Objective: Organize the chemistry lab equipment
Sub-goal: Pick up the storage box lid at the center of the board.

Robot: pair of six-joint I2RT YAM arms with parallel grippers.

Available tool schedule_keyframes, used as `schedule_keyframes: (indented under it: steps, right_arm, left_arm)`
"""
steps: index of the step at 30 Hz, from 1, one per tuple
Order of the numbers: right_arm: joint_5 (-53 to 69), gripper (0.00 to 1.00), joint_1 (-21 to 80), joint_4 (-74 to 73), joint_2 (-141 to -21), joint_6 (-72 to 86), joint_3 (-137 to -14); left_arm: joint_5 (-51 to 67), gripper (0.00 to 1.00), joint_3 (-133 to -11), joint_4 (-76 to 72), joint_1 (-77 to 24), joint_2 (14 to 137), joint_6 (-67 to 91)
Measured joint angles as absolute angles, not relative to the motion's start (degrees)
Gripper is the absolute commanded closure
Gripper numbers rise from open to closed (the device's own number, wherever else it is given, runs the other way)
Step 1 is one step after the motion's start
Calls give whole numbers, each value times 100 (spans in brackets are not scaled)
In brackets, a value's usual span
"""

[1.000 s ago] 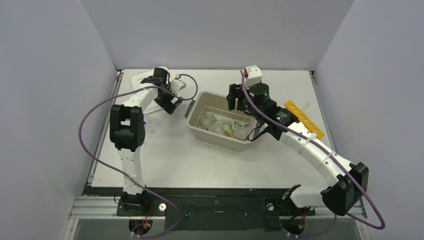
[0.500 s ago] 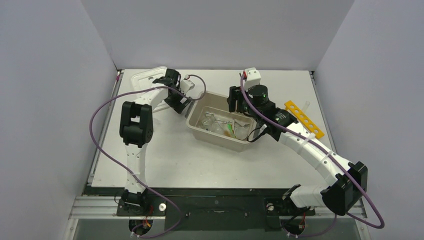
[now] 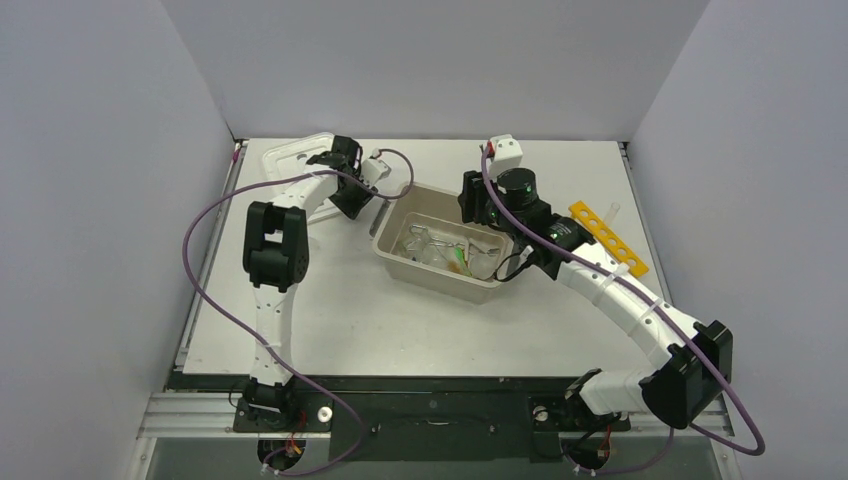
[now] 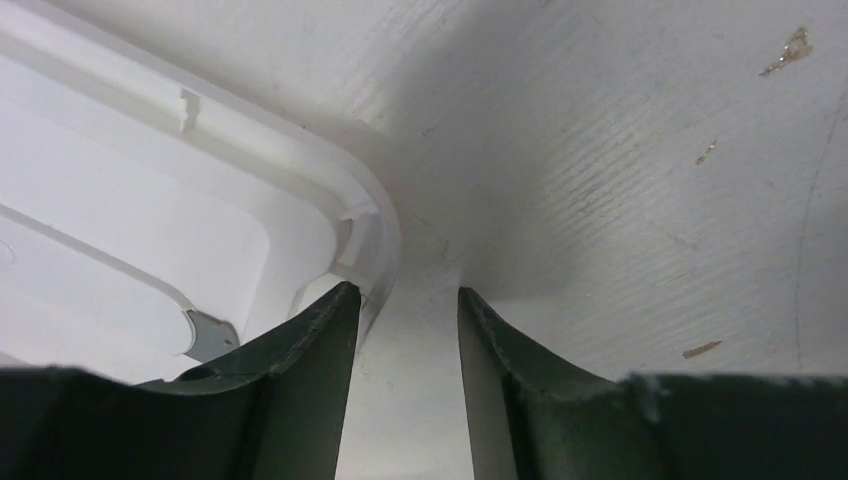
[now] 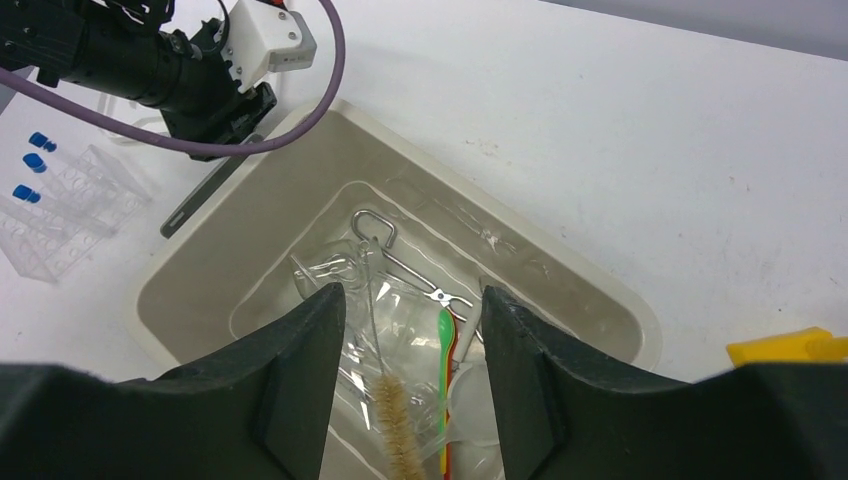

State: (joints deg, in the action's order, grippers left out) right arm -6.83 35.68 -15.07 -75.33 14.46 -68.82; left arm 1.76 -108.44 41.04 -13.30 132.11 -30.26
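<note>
The chemistry lab equipment lies in the beige tub [image 3: 440, 282] [image 5: 600, 292]: a brown-bristled brush [image 5: 397, 420], a green-and-red spatula [image 5: 446, 360], metal forceps [image 5: 410, 262] and clear glassware [image 5: 330, 275]. Blue-capped tubes [image 5: 36, 163] sit in a clear rack left of the tub. My right gripper [image 5: 413, 300] [image 3: 470, 203] hovers over the tub's back edge, open, with nothing between its fingers. At the near-right corner of the white lid [image 4: 150, 200] [image 3: 290, 158], my left gripper [image 4: 405, 292] [image 3: 350, 203] is low over the table. Its jaws stand apart; the lid's rim lies at the left fingertip and bare table shows in the gap.
A yellow rack [image 3: 608, 238] [image 5: 790, 348] lies right of the tub. A dark grey strip [image 5: 205, 192] sits against the tub's left rim, just below the left wrist. Grey walls close in the table on three sides.
The left gripper swung right and back to the lid's corner, and its jaws narrowed. The right gripper's jaws drew in a little above the tub.
</note>
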Motion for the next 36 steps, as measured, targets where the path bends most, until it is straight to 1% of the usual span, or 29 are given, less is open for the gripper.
schedule_keyframes:
  steps: [1,2,3,4,6,8,15,20,28,36]
  right_arm:
    - [-676,53,3564,-1507,-7555,1446,-6882]
    - [-668,54,3559,-1507,-7577,1448,-6882]
    - [-661,54,3557,-1511,-7599,1450,-6882]
    - [-659,55,3555,-1511,-7616,1461,-6882]
    - [-652,56,3555,-1514,-7629,1472,-6882]
    - [-639,57,3555,-1516,-7629,1490,-6882]
    - [-613,60,3555,-1511,-7623,1555,-6814]
    - [-613,61,3555,-1518,-7570,1590,-6667]
    - [-613,62,3555,-1525,-7328,1653,-6532]
    - [-615,63,3555,-1531,-7111,1706,-6407]
  left_arm:
    - [191,72,-10842,4139,-1330,13211,-3055]
    - [183,79,-10842,4165,-1330,13211,-3092]
    - [187,83,-10842,4174,-1330,13211,-3114]
    - [161,90,-10842,4178,-1330,13211,-3164]
    - [119,97,-10840,4174,-1330,13211,-3210]
    - [91,99,-10842,4180,-1339,13211,-3277]
    - [-172,100,-10816,4128,-1463,13198,-3468]
    - [-541,100,-10560,3922,-1619,13058,-3712]
    - [-1105,100,-9909,3529,-1896,12521,-4261]
    - [-1323,100,-9314,3245,-1981,11863,-4447]
